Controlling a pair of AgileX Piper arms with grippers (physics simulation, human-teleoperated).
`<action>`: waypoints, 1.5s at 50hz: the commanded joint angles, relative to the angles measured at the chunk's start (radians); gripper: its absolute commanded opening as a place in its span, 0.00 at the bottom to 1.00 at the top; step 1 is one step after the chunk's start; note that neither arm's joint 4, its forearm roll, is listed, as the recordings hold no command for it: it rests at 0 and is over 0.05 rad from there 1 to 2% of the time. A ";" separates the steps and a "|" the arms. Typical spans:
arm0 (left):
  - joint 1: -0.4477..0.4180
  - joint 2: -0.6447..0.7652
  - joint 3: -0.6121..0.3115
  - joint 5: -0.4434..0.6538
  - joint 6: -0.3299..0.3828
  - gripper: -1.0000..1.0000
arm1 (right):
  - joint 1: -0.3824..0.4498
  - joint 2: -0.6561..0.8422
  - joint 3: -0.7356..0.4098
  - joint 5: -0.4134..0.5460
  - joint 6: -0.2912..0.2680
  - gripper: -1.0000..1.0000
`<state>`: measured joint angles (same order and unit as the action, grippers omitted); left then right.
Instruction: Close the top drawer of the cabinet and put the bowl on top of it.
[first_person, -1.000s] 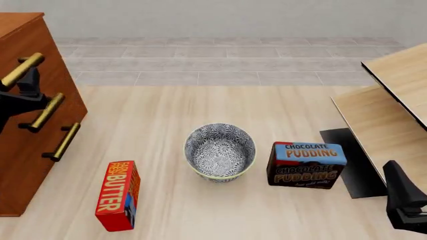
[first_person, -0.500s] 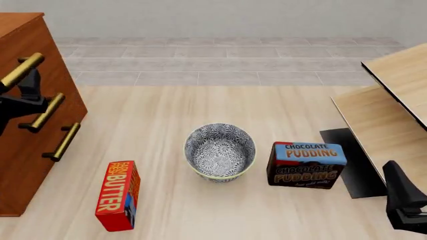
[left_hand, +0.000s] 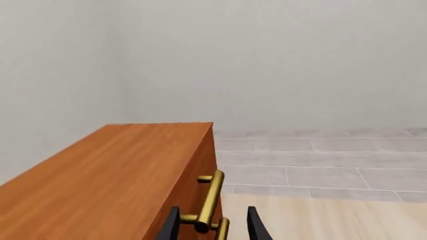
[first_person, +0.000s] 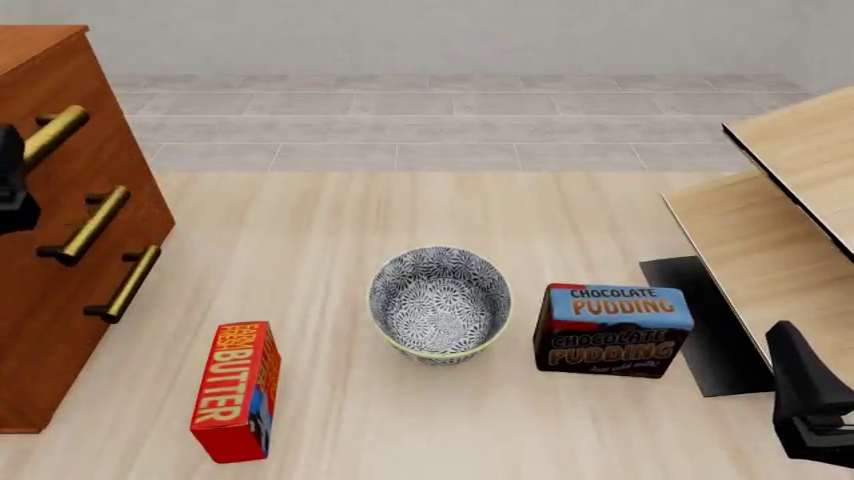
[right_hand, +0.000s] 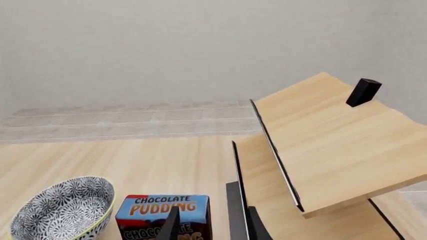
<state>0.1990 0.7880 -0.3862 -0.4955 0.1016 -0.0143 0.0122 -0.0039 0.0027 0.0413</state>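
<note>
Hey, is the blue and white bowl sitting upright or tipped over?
Upright. The bowl rests on the floor with its opening facing up, and its patterned inside looks empty.

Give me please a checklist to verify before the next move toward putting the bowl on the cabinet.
1. Top drawer of the reddish-brown wooden cabinet shut: ok, flush with the drawers below.
2. Left gripper off the brass bar handle: cannot tell; its open fingers straddle it.
3. Right gripper open, empty: ok.
4. Blue-and-white patterned round bowl upright, empty: ok.
5. Red butter box and chocolate pudding box apart from the bowl: ok.
6. Cabinet top bare: ok where visible.
</note>
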 joint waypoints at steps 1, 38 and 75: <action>-0.044 -0.189 0.002 0.161 -0.010 1.00 | 0.002 -0.003 -0.001 0.006 0.000 1.00; -0.221 -0.521 0.136 0.367 0.036 1.00 | 0.006 0.005 0.001 -0.002 -0.006 1.00; -0.294 -0.746 0.182 0.544 -0.010 1.00 | -0.002 -0.009 -0.004 0.007 0.003 1.00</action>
<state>-0.0857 0.0921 -0.2108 0.0080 0.1091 -0.0148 0.0047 -0.0061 0.0077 0.0423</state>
